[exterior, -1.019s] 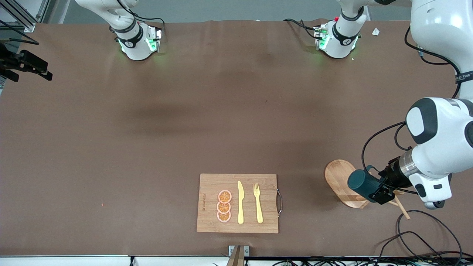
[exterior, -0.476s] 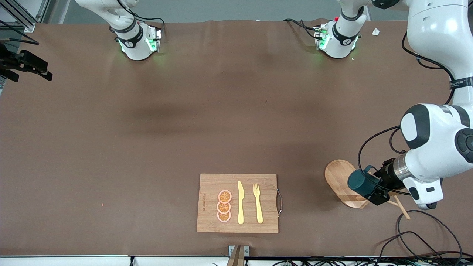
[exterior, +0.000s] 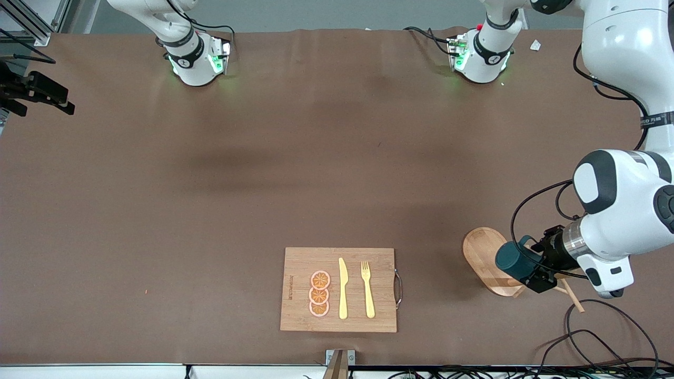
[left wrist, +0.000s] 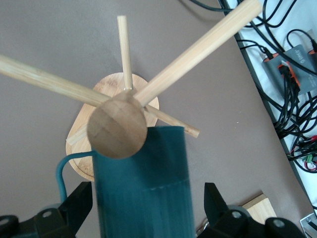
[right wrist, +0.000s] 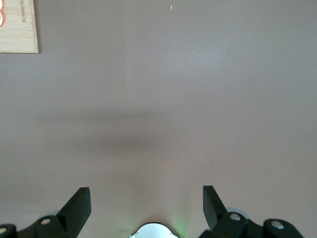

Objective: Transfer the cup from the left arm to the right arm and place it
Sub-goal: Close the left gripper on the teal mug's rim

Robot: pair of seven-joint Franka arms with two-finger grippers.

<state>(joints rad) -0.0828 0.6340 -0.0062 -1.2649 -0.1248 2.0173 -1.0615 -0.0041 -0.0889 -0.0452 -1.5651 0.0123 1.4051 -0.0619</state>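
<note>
Left hand [exterior: 533,271], spread around the dark teal ribbed cup [exterior: 513,261] hanging on the wooden peg stand [exterior: 487,260], should squeeze squarely before lifting off; right hand [right wrist: 146,208] waits spread over bare worktop [exterior: 316,168].

The left arm's elbow has swung inward — the left gripper [exterior: 533,269] barely shifted at the cup [exterior: 513,261].

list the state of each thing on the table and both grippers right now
cup: lying sideways on the mug stand, between the left gripper's fingers, not gripped
mug stand: upright
left gripper: open around the cup
right gripper: open, empty, over bare table
cutting board: flat, carrying orange slices, knife, fork
</note>
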